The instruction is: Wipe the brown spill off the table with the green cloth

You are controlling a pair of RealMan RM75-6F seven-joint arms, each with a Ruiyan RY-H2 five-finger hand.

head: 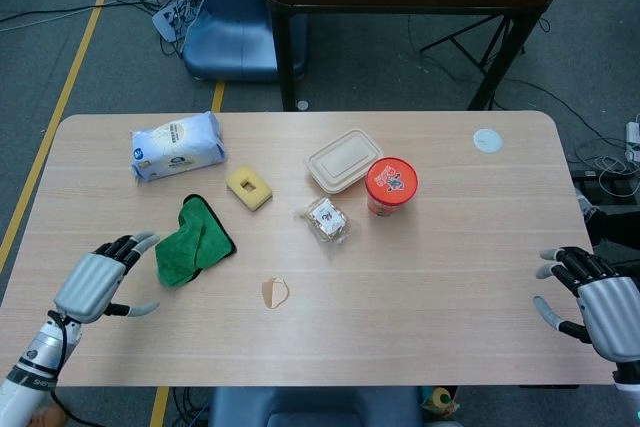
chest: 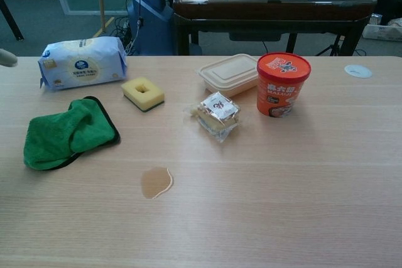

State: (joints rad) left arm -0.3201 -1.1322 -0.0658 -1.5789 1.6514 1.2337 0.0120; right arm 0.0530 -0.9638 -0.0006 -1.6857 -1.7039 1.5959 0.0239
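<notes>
The green cloth lies crumpled on the left half of the table. A small brown spill sits on the wood to the cloth's right, nearer the front edge. My left hand hovers just left of the cloth, fingers spread and holding nothing; in the chest view only a fingertip shows at the left border. Over the front right corner my right hand is open and empty, far from both cloth and spill.
Behind the cloth lie a pack of wipes and a yellow sponge. A wrapped snack, a lidded food box and an orange cup stand mid-table. A white disc lies far right.
</notes>
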